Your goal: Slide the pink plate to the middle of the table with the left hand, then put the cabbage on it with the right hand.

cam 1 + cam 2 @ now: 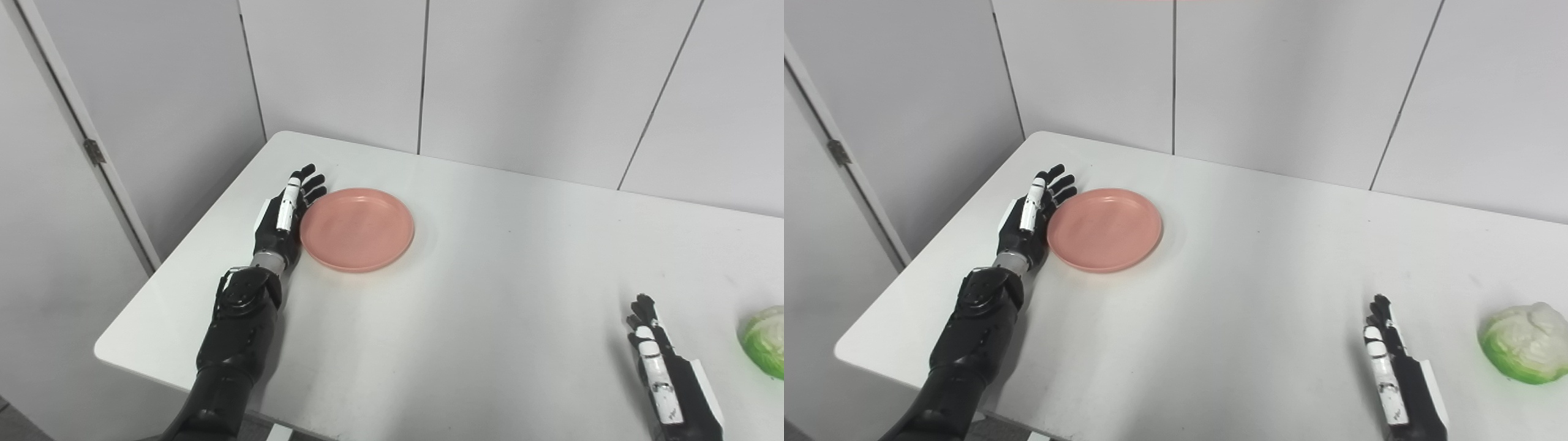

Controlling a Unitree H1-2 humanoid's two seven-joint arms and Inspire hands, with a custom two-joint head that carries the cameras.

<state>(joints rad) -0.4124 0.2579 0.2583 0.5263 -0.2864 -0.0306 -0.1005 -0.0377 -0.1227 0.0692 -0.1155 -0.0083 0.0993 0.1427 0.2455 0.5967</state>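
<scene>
Left robot hand (286, 217): black with a white strip, set on edge on the white rectangular table (490, 288), fingers straight and spread, empty; its palm side touches the left rim of the plate.
Plate: round, shallow pink plastic plate (357, 228), lying flat in the left part of the table, left of the middle, nothing on it.
Right robot hand (1396, 380): low over the near right part of the table, fingers stretched forward and close side by side, holding nothing.
Cabbage: pale green and white round cabbage (1525, 343), resting on the table near its right edge, just right of the right robot hand, apart from it and well apart from the plate.
</scene>
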